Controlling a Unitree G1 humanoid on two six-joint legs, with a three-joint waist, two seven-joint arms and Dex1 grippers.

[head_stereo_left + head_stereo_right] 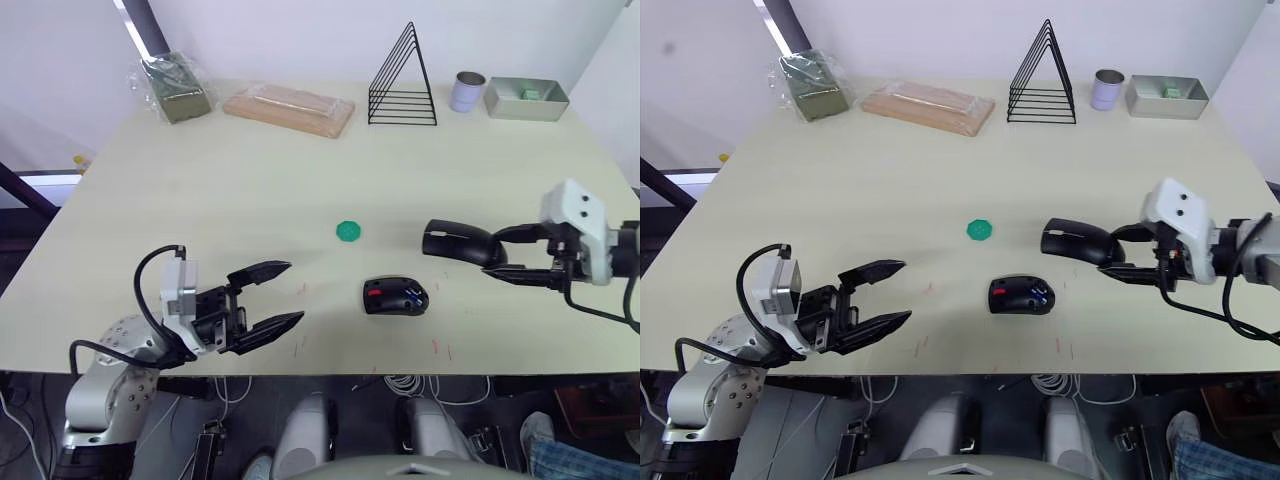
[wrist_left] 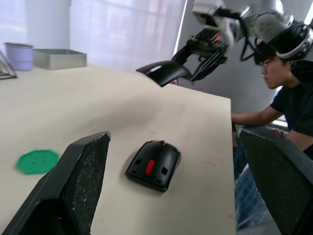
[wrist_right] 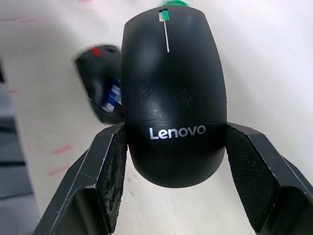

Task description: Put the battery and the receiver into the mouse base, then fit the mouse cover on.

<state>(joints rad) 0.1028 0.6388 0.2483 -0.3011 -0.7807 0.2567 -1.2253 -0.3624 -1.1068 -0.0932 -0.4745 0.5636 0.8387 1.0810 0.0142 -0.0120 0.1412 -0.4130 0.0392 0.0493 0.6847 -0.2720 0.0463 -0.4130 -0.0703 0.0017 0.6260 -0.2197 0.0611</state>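
The mouse cover (image 3: 173, 93) was held clear of the table (image 1: 250, 190), clamped by the right gripper (image 1: 508, 256) across the sides of its rear end, near the logo. It was judged light, stiff and glossy, so slip-prone under a side pinch; hold at the widest rear part looked sound, with the front end left free for seating. Thin plastic clips underneath were assumed, so moderate squeeze only was advised.

The mouse base (image 1: 395, 296) was lying on the table near the front edge, between the two grippers, insides up with the red patch visible. A blue strip was seen inside it in the right wrist view, likely the battery (image 3: 113, 95) already seated; this could not be confirmed. The receiver was too small to be made out. The base was judged light and apt to slide on the smooth top if pressed off-centre.

The cover was held near the base, to its right and farther back, not over it.

The left gripper (image 1: 272, 296) was hovering near the front edge, left of the base, jaws spread wide, nothing held or touched. A green disc (image 1: 349, 231) was lying beyond the base, apart from it.
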